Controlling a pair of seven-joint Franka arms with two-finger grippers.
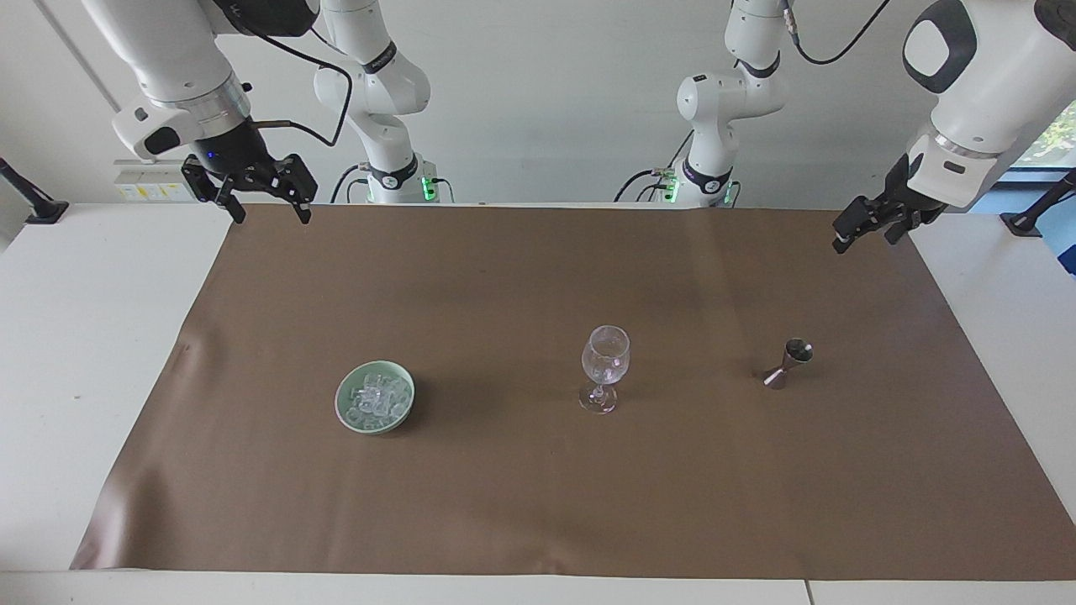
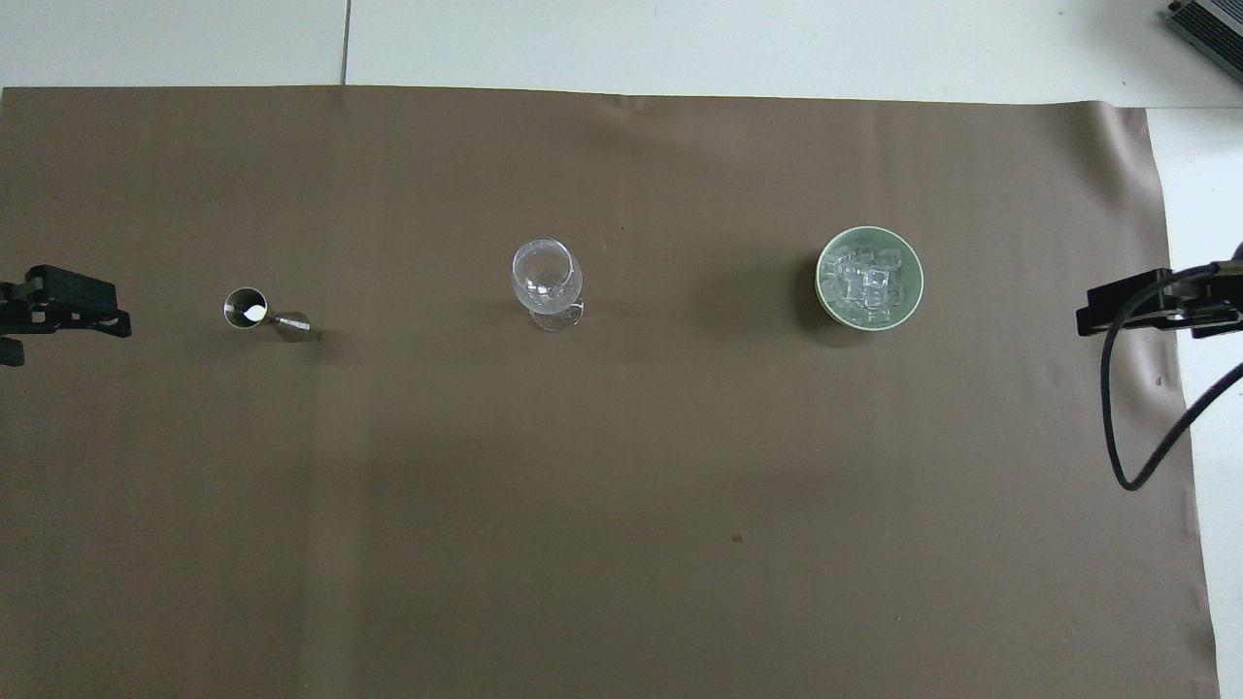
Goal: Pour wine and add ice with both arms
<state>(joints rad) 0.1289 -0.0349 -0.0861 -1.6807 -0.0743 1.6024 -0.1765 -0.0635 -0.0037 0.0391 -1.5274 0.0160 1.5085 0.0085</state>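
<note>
2 pincers: both up in the air, neither touching anything.
Left pincer (image 1: pixel 866 228): black, 2-fingered, on the white jointed left arm (image 1: pixel 967 76); it hangs over the edge of the brown mat at the left arm's end, turned side-on; its fingers are spread wide. In the overhead view it shows at the picture's edge (image 2: pixel 63 303), beside the jigger but apart from it.
Right pincer (image 1: pixel 262 202): black, 2-fingered, on the white jointed right arm (image 1: pixel 181 71); fingers spread wide and pointing down, grasping nothing, over the mat's edge at the right arm's end.
Small dark metallic hourglass-shaped jigger (image 1: pixel 788 362): the wine's vessel, upright on the mat toward the left arm's end, well apart from the left pincer; no liquid can be made out.
Clear stemmed wine glass (image 1: pixel 603 367): upright near the mat's middle, between jigger and bowl.
Pale green round bowl (image 1: pixel 345 405): on the mat toward the right arm's end.
Small clear glassy ice cubes (image 1: pixel 376 397): heaped inside the bowl.
Brown mat (image 1: pixel 538 496): spread flat over the white tabletop (image 1: pixel 76 336).
</note>
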